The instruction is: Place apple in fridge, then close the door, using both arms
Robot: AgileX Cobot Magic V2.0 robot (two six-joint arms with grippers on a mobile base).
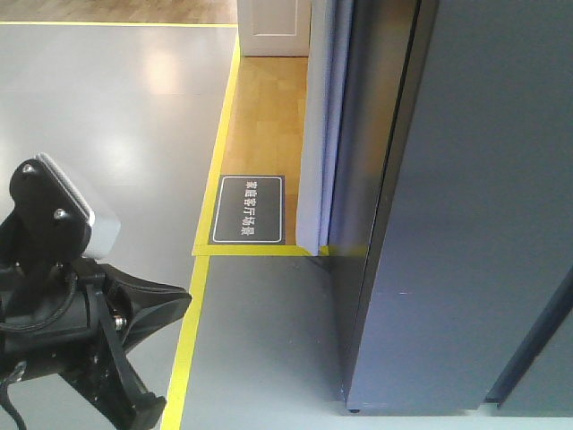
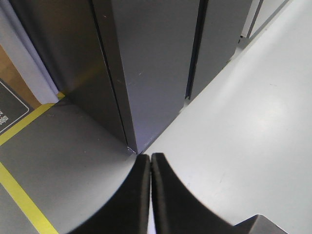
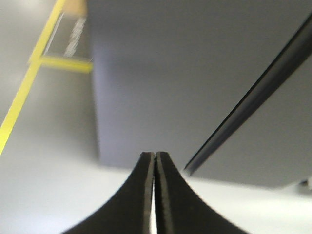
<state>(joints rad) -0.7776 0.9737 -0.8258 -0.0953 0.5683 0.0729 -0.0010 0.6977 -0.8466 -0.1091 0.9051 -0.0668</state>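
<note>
The left gripper (image 2: 150, 158) is pinched tight with nothing in it. Its two black tips touch each other. It points down at the bottom corner of the fridge (image 2: 151, 68), well above it and not touching. The right gripper (image 3: 155, 157) is pinched tight too, and it is empty as well. It hangs in front of a flat dark grey panel, well above the floor.

I can't see the apple anywhere. It is not in either gripper, and it is not on the floor. My guess is that it is already inside the fridge, but the pictures can't prove that, because no white inside or shelf shows.

The door (image 1: 483, 197) looks dark grey on the outside. I see only thin dark gaps between the panels. So the door seems shut, or very nearly shut. I can't tell if it is pressed all the way.

If that is right, most of the job looks done. What may be left is one last push on the door.

In the front view, one black arm (image 1: 81, 331) sits low on the left. A yellow line (image 1: 215, 179) runs along the grey floor (image 1: 107, 107).
</note>
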